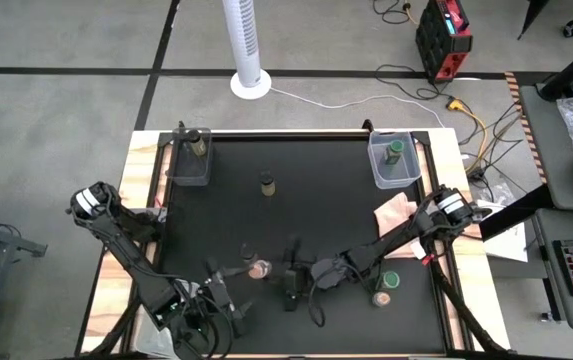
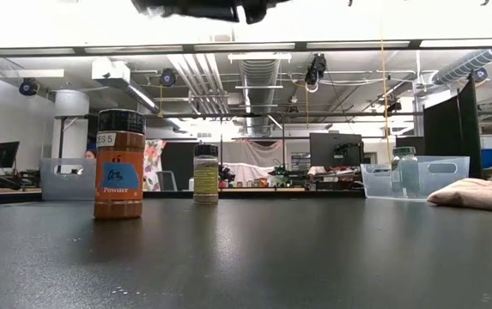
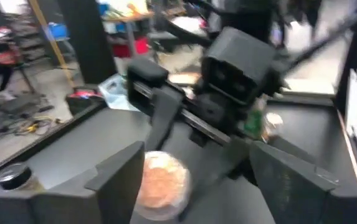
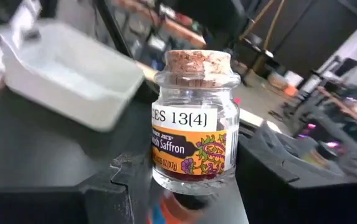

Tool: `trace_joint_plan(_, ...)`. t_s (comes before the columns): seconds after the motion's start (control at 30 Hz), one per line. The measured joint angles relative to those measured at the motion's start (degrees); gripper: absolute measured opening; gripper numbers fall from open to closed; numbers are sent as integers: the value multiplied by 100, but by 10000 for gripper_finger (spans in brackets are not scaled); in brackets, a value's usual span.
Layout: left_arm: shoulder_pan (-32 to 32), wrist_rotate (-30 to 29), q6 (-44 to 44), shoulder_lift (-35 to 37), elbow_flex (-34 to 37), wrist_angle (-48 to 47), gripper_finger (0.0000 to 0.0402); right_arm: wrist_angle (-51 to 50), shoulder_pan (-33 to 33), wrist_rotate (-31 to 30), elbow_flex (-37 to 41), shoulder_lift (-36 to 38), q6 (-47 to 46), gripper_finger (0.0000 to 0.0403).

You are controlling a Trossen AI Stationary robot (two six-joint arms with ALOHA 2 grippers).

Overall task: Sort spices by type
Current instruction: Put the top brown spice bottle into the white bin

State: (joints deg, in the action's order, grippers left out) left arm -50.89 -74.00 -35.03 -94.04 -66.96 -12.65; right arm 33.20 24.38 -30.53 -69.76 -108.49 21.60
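- Right hand is closed on a little cork-topped saffron jar, 1 dark finger pressed against each side of the glass. The jar is upright.
- From above, that jar sits at the front middle of the black worktop, with the right hand just beside it.
- Left hand is at the same jar from the other side. Its fingers are spread open with a gap to the glass, so it isn't gripping anything.
- Neither the jar nor the hands reach the worktop in the low view. Only dark arm parts show along the top edge there.
- A dark-lidded jar stands in the clear tub at the back left corner.
- A green-lidded jar stands in the other clear tub, back right.
- 1 more dark-lidded jar stands alone mid-worktop.
- At the front right, a second green-lidded jar and a pinkish-topped jar stand just beside each other.
- The low view also shows an orange "Powder" jar with a dark lid, upright.
- A pink cloth lies by the right edge.
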Motion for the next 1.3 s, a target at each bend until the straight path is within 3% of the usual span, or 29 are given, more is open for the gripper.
trace_joint_plan(0.1, 22, 302, 217, 0, 2, -37, 290, -163, 33, -203, 0, 0, 49, 177)
trace_joint_plan(0.4, 89, 20, 105, 0, 28, -644, 296, -252, 104, -248, 0, 0, 35, 177)
trace_joint_plan(0.8, 491, 306, 136, -212, 98, -665, 292, -286, 112, -255, 0, 2, 5, 177)
trace_joint_plan(0.93, 470, 307, 131, -212, 98, -653, 261, -296, 112, -255, 0, 2, 5, 177)
trace_joint_plan(1.1, 456, 315, 37, -209, 98, -643, 159, -296, 109, -250, 0, 4, -7, 177)
trace_joint_plan(1.2, 455, 312, 29, -208, 98, -643, 154, -296, 109, -257, 0, 4, -52, 178)
trace_joint_plan(1.3, 436, 320, -62, -202, 98, -629, 154, -296, 109, -257, 0, 4, -170, 213)
